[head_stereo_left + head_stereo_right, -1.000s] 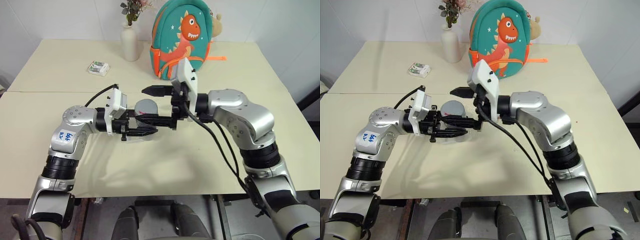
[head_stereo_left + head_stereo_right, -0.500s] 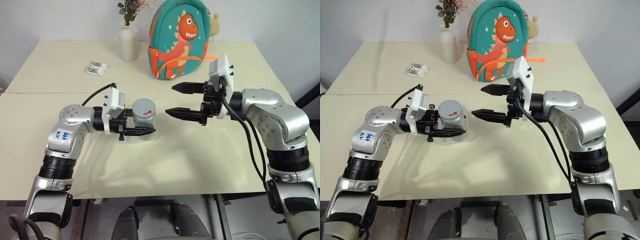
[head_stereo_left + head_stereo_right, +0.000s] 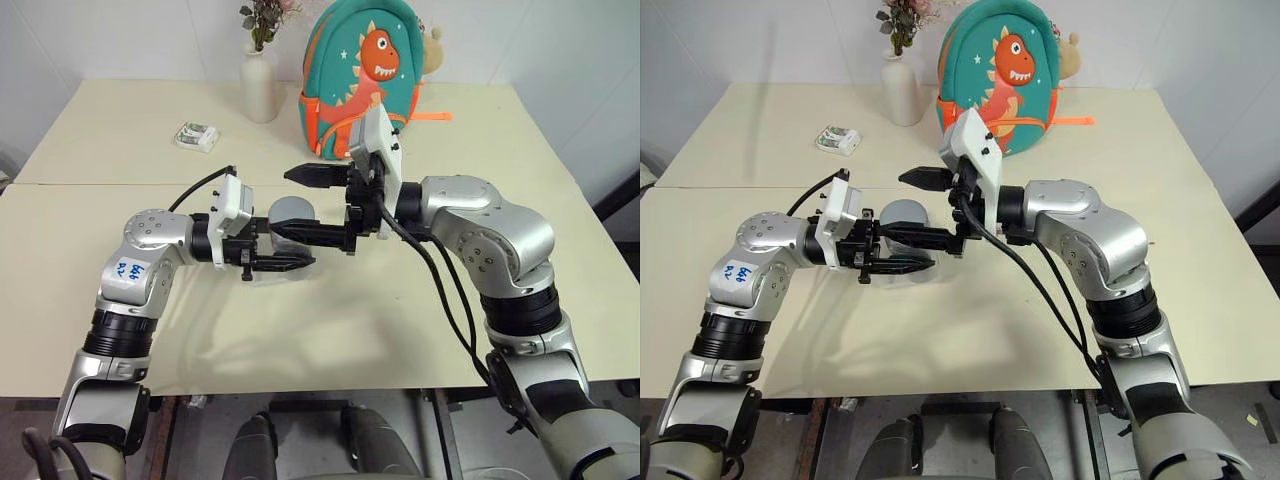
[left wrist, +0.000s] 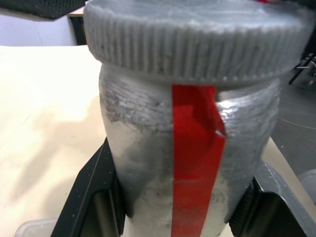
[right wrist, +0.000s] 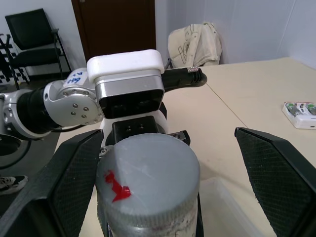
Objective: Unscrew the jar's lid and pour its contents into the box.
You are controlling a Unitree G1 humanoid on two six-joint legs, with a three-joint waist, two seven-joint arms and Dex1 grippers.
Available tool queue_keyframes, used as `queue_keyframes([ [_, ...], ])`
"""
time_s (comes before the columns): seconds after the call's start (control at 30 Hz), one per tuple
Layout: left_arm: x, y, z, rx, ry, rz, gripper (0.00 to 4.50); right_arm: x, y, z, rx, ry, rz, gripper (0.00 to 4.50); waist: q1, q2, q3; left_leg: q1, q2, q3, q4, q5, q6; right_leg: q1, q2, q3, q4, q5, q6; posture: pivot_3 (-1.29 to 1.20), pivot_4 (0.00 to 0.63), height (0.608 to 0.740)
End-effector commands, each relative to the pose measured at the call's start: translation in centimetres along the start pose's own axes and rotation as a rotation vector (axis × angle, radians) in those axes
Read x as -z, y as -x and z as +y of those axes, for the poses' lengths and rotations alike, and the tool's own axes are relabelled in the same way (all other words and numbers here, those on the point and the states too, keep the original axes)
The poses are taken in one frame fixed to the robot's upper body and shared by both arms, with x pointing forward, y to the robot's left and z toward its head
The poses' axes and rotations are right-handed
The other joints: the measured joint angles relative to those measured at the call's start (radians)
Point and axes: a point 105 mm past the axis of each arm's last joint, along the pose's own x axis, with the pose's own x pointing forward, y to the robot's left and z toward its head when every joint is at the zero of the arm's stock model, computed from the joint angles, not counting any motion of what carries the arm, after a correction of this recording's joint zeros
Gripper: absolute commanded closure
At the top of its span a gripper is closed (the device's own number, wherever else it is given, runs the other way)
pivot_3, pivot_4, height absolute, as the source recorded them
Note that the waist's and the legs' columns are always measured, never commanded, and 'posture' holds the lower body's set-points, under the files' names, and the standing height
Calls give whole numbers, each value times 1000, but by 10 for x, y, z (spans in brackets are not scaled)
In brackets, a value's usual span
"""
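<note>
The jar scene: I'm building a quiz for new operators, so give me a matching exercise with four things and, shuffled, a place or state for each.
Things:
1. jar
2. lid
3. right gripper
4. vase

Places or states:
A. at the table's far side, beside the dinosaur backpack
B. clamped in the left gripper
C. jaws open, either side of the lid
D. on the jar, red mark on top

Pairs: 1-B, 2-D, 3-C, 4-A
</note>
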Motion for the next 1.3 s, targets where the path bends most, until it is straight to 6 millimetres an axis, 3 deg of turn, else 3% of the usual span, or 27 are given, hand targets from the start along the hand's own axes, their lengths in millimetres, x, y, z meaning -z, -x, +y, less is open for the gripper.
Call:
queue_keyframes([
  [0.03,-11,-3,1,11,-47,-24,2441,-3,-2,-6,42,17,8,27,0,0,0,0,0,0,0,0,0,0,0,0,0,0,0,0,150,740],
  [0.27,-10,-2,1,10,-48,-24,2441,1,11,-17,98,20,39,27,0,0,0,0,0,0,0,0,0,0,0,0,0,0,0,0,150,740],
  [0.47,-6,2,3,2,-44,-22,2441,-2,39,-31,155,30,48,27,1,0,0,0,0,0,0,0,0,0,0,0,0,0,0,0,150,740],
  [0.73,-5,6,3,-5,-44,-21,2441,-5,65,-23,112,29,41,27,-1,0,0,0,0,0,0,0,0,0,0,0,-2,0,0,0,150,740],
  [0.9,-5,6,4,-12,-43,-19,2441,-14,55,-10,15,19,-17,27,-6,0,0,0,0,0,-1,0,0,0,0,0,-1,0,0,0,150,740],
  [1.03,-5,5,4,-11,-42,-19,2441,-20,34,4,-54,22,-56,27,-6,0,0,0,0,0,0,0,0,0,0,0,0,0,0,0,150,740],
  [1.3,-7,1,3,-1,-40,-24,2441,-7,-1,6,-28,-12,0,27,0,0,0,0,0,0,0,0,0,0,0,0,0,0,0,0,150,740],
])
